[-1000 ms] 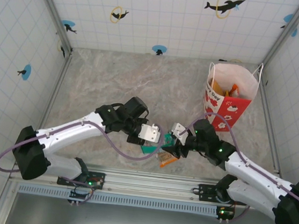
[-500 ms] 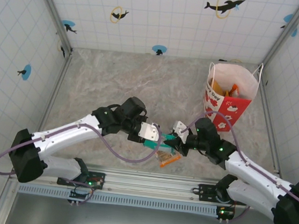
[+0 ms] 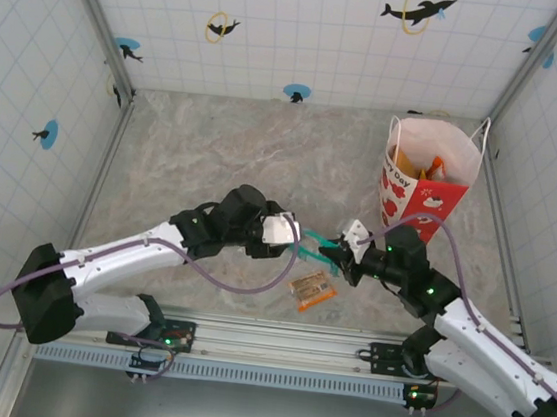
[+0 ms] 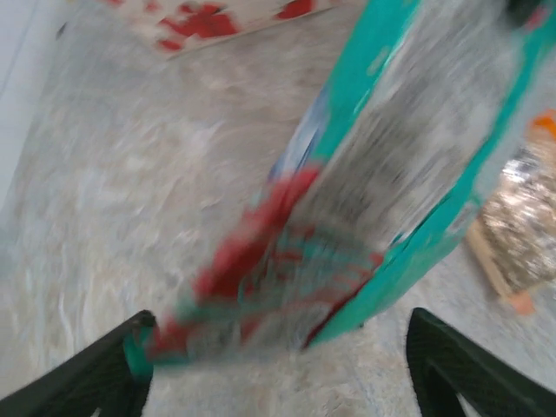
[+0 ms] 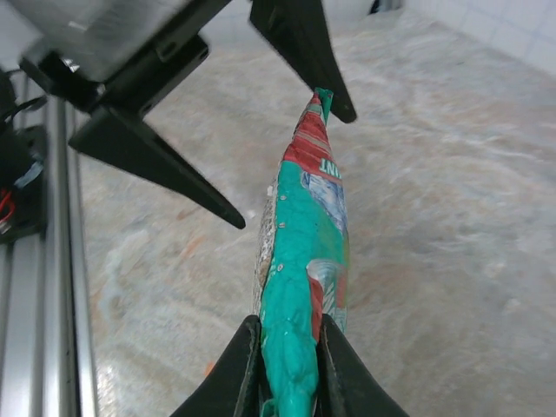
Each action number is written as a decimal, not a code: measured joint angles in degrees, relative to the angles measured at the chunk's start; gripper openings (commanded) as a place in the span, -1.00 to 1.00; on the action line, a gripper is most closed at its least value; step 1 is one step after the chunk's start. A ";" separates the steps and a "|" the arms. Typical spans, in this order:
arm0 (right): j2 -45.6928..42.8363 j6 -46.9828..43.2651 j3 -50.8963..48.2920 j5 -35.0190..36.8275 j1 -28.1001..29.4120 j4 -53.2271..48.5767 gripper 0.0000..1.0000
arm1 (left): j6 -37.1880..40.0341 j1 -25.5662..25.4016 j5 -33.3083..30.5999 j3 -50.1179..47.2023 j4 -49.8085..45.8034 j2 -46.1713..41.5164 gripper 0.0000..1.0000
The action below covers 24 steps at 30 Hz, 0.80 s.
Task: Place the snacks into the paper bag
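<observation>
Center: left gripper (image 3: pixel 295 239) spread wide, fingers either side of the teal packet (image 3: pixel 316 249) (blurry in its wrist view). Right gripper (image 3: pixel 337 260) pinches the packet's other end. Wrapped bar (image 3: pixel 311 290) lies on the table (image 3: pixel 215 151) just below; paper bag (image 3: pixel 430 201) upright, upper right.

Table (image 3: pixel 213 161): grey marbled top. Two items on it: paper bag (image 3: pixel 422 200) upright at far right, wrapped bar (image 3: pixel 311 290) flat near front edge, centre. Well apart.
</observation>
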 measured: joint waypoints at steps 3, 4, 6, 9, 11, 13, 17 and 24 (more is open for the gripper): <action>-2.64 1.36 0.13 1.88 -1.64 0.24 -1.00 | -7.37 0.00 -6.29 -0.07 3.50 0.28 0.82; -3.13 1.73 0.48 2.47 -2.10 0.13 -1.00 | -9.77 0.17 -7.72 -0.07 4.52 0.42 0.84; -3.41 2.29 2.29 4.09 -2.97 -0.61 -1.00 | -15.76 0.94 -9.60 -0.07 6.47 0.66 0.95; -3.34 3.04 6.91 7.34 -3.93 -1.88 -1.00 | -24.52 3.43 -10.64 -0.70 9.90 0.68 0.95; -3.04 3.26 10.40 9.75 -4.39 -2.03 -1.00 | -29.46 5.09 -10.88 -1.49 11.63 0.68 0.95; -2.51 3.41 13.97 12.37 -4.76 -1.95 -1.00 | -33.57 6.43 -11.10 -2.23 12.57 0.68 0.95; -0.92 3.72 19.12 18.08 -5.53 -0.04 -1.00 | -39.34 7.61 -11.34 -2.82 13.73 0.76 0.95; 5.05 2.86 27.58 24.09 -8.04 3.48 -1.00 | -42.56 7.63 -11.28 -2.82 14.73 1.49 0.95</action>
